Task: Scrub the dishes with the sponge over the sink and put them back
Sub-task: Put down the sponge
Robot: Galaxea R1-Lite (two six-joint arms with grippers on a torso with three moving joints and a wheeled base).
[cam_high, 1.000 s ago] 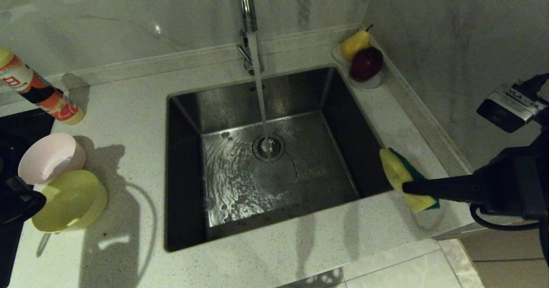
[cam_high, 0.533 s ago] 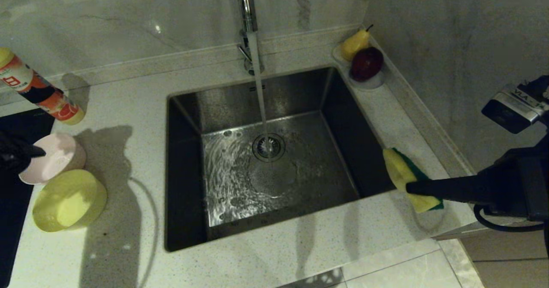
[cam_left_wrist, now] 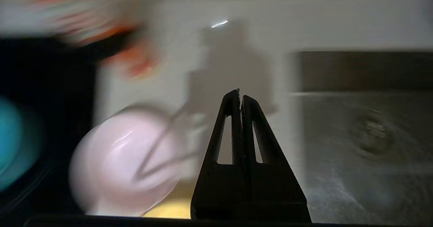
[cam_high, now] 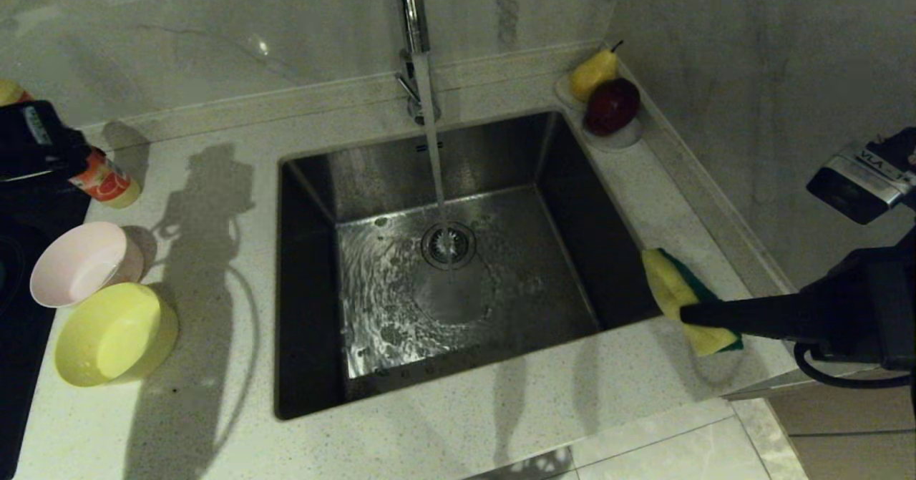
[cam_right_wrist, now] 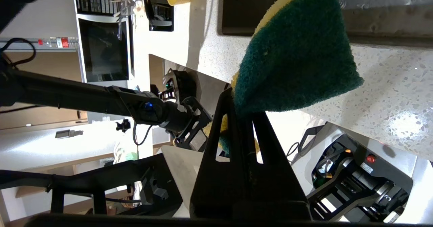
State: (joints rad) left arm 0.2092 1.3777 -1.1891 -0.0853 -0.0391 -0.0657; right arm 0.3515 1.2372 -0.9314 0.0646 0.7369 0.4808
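A pale pink bowl (cam_high: pixel 79 264) and a yellow bowl (cam_high: pixel 114 333) stand side by side on the counter left of the sink (cam_high: pixel 308 265); neither is held. My left arm (cam_high: pixel 36 140) hovers above and behind them, in front of a bottle. In the left wrist view the left gripper (cam_left_wrist: pixel 239 93) is shut and empty, above the counter between the pink bowl (cam_left_wrist: pixel 125 159) and the sink (cam_left_wrist: pixel 365 135). A blurred blue round shape (cam_left_wrist: pixel 10 139) shows beyond the pink bowl. My right gripper (cam_high: pixel 687 313) is shut on the sponge (cam_high: pixel 676 297) at the sink's right rim, green face (cam_right_wrist: pixel 297 54) towards the wrist.
Water runs from the chrome tap (cam_high: pixel 411 8) onto the drain strainer (cam_high: pixel 449 245). An orange and white bottle (cam_high: pixel 107 179) lies at the back left. A saucer with a pear (cam_high: pixel 592 72) and a dark red fruit (cam_high: pixel 612 106) sits in the back right corner. A dark hob (cam_high: pixel 21 308) borders the counter's left.
My left arm left the bowls and rose to the back left, now in front of the bottle, its gripper shut. The yellow bowl settled flat. The right arm and sponge barely moved.
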